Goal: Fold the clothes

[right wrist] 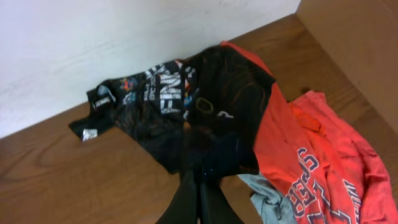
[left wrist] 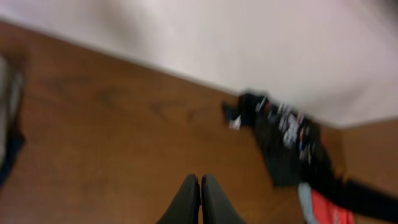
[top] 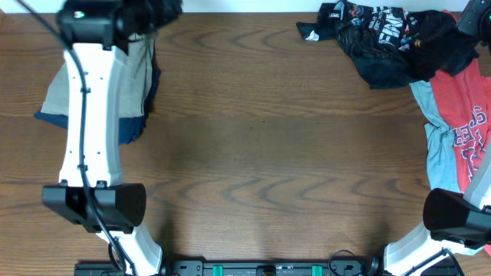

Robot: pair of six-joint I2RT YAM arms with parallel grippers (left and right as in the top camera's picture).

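The black jersey (top: 383,38) lay crumpled at the table's (top: 268,138) far right corner, its edge overlapping a red T-shirt (top: 468,123) beside a grey T-shirt (top: 435,149). At far left, khaki shorts (top: 136,73) rested on a navy garment (top: 132,129) — both partly hidden beneath the left arm (top: 88,115).

The left arm (top: 86,115) is a white, gently flared link between boxy black joint housings (top: 93,204), with a black cable (top: 75,73) along it. The right arm (top: 408,247) matches. The left gripper (left wrist: 199,178) and right gripper (right wrist: 199,186) have slim, tapering black fingers.
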